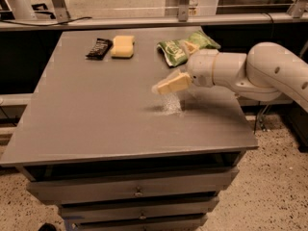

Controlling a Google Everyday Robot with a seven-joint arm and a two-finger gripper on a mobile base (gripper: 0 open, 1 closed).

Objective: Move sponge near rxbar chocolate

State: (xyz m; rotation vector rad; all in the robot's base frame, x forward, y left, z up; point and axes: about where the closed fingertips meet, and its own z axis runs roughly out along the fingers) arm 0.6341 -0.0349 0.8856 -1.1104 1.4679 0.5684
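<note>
The pale yellow sponge (pixel 122 46) lies flat at the back left of the grey table (pixel 96 124). The rxbar chocolate (pixel 98 48), a small dark wrapper, lies just to its left, almost touching it. My gripper (pixel 173 67) hovers low over the right middle of the table, well to the right of both and in front of the green chip bag. It is open and empty. One cream finger (pixel 171 84) points left and the other finger (pixel 191 46) shows against the bag.
A crinkled green chip bag (pixel 179 51) lies at the back right, just behind my gripper. My white arm (pixel 260 73) reaches in from the right. A rail (pixel 144 20) runs behind the table. Drawers (pixel 137 191) sit below the front edge.
</note>
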